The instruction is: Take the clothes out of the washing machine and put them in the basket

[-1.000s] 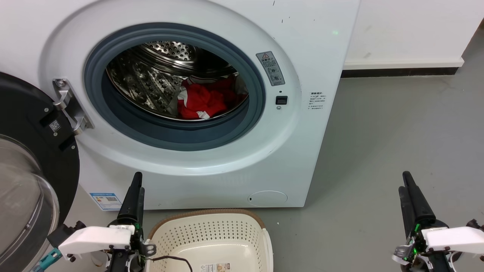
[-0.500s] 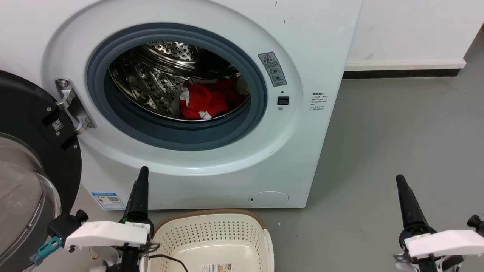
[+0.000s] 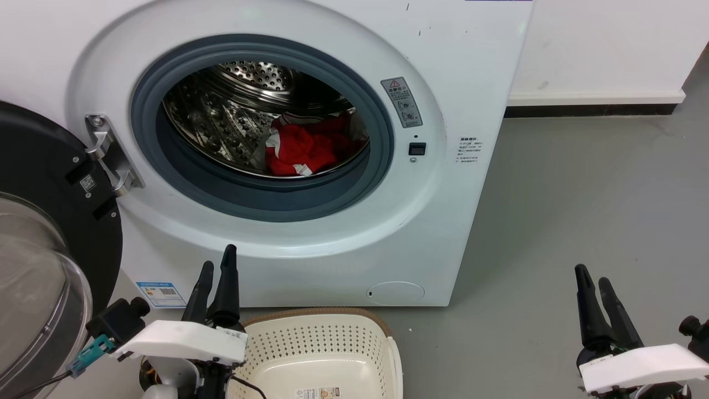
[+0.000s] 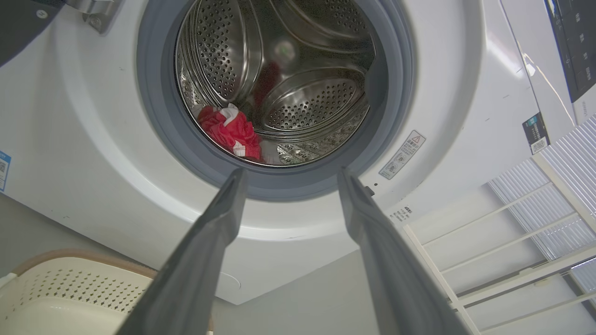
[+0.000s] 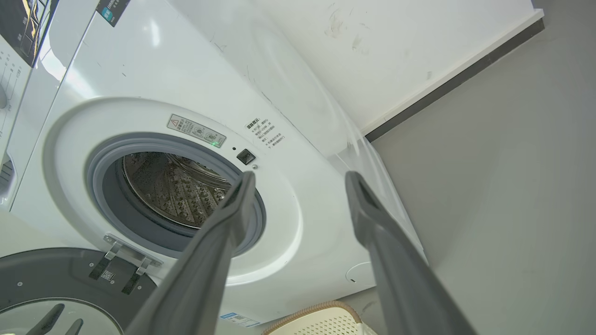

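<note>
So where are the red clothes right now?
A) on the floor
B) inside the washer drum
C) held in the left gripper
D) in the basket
B: the clothes lie in the drum of the washing machine, behind the grey gasket; the basket shows no fabric, and the left gripper and right gripper are both open and empty.

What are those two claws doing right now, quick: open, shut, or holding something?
Left claw: open, holding nothing.
Right claw: open, holding nothing.
</note>
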Robot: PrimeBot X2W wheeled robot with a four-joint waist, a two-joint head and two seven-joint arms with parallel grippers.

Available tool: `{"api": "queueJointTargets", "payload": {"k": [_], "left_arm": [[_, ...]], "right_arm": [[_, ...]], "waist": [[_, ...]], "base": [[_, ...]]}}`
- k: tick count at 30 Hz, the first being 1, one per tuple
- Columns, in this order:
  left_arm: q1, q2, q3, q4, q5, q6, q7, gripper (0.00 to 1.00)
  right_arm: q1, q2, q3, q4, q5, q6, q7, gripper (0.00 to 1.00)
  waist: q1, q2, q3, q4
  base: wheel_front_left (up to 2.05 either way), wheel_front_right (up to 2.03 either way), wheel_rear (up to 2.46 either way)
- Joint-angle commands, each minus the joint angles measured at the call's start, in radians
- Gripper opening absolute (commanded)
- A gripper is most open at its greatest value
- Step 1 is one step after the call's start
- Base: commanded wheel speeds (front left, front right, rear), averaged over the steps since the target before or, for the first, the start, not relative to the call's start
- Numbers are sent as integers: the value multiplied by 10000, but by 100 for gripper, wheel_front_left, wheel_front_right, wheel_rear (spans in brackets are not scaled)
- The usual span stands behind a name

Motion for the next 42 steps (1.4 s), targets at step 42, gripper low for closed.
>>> {"api": "queueJointTargets", "payload": {"k": [42], "left_arm": [[65, 32, -754, 223, 6072, 772, -1258, 100]], "right_arm": [[798, 4, 99, -1137, -5669, 0, -517, 100]], "waist": [[0, 0, -95, 168]], "base": [[0, 0, 0]]}}
